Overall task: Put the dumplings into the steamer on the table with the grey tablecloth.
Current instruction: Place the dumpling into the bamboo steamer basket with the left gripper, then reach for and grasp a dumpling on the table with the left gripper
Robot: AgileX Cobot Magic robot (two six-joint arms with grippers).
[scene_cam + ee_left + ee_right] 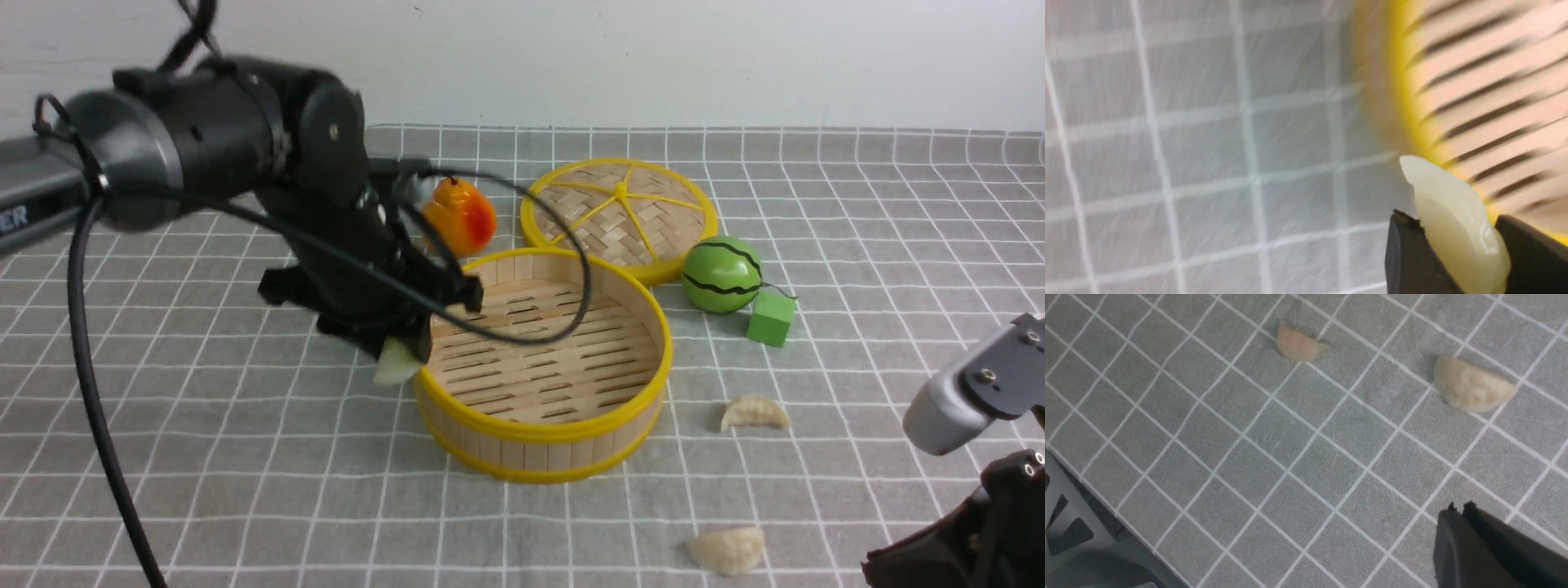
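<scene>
left tool [1453, 222] clamps a pale dumpling [395, 364] just outside the steamer [545, 431] at its left rim: carry step in hand, and next, i judge, it must clear the rim, then release over the slats.

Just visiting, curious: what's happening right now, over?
Left hand shut on pale dumpling at steamer rim. Right hand shut, empty. Two dumplings on grey tablecloth. Steamer empty, unobstructed.

Table [898, 245] under grey tablecloth [245, 457]; on cloth: steamer [539, 453], lid [620, 212], watermelon [722, 275], green cube [771, 318], pear [461, 216], two dumplings [755, 413].
</scene>
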